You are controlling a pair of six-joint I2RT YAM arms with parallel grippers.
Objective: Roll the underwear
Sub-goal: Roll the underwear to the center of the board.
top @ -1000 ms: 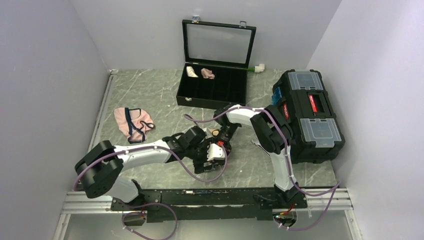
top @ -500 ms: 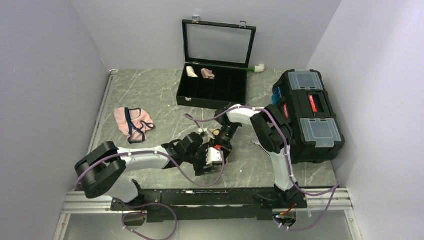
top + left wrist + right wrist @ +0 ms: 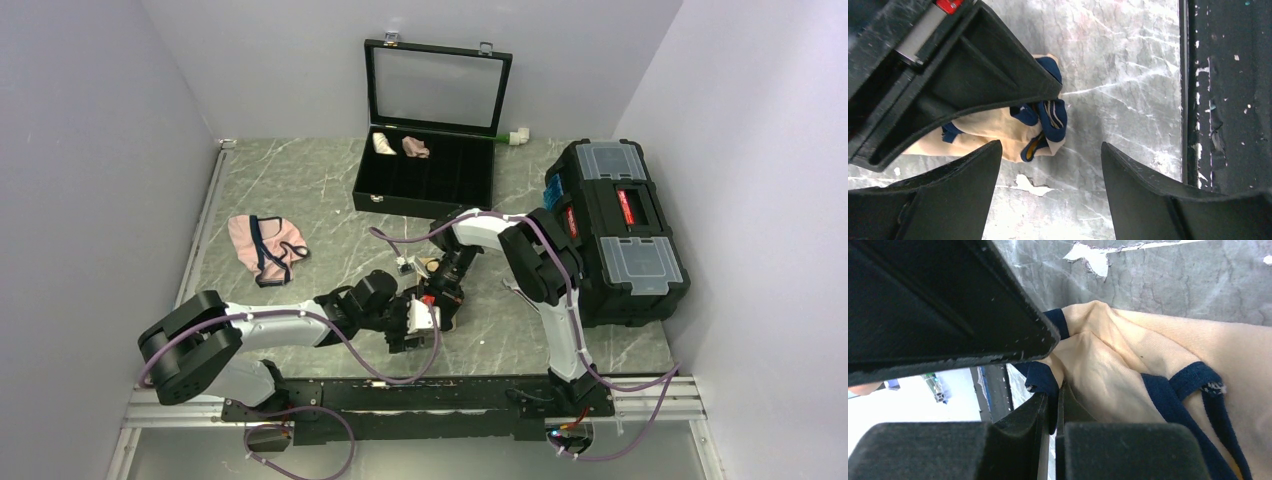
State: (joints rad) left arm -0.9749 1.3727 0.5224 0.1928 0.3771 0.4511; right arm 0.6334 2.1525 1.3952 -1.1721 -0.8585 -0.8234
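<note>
My right hand (image 3: 1050, 371) pinched the tan underwear (image 3: 993, 127) on the counter (image 3: 1128, 60); my left hand (image 3: 1050, 150) stood wide open, empty, just beside it.

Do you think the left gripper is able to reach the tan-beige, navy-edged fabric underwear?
Probably yes: the open left gripper faces an exposed end of the underwear; the right gripper covers the rest.
</note>
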